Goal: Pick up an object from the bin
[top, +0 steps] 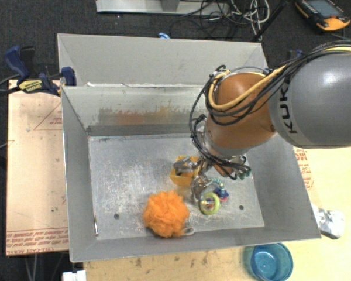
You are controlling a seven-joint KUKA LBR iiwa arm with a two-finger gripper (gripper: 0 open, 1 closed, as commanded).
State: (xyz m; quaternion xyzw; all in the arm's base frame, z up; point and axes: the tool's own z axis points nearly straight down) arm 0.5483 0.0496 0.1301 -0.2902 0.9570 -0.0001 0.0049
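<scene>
My gripper (199, 184) comes down from under the arm's orange cover into the middle right of the bin. It sits among a small cluster of things. A yellow blocky thing (183, 172) lies right at its left side. A pale green ring (209, 205) lies just below it, and a small thing with blue and red bits (221, 190) sits to its right. I cannot tell whether any of them is held.
An orange fluffy ball (165, 213) lies near the bin's front wall, below and left of the gripper. The arm and its cables hang over the bin's right half, hiding the floor there.
</scene>
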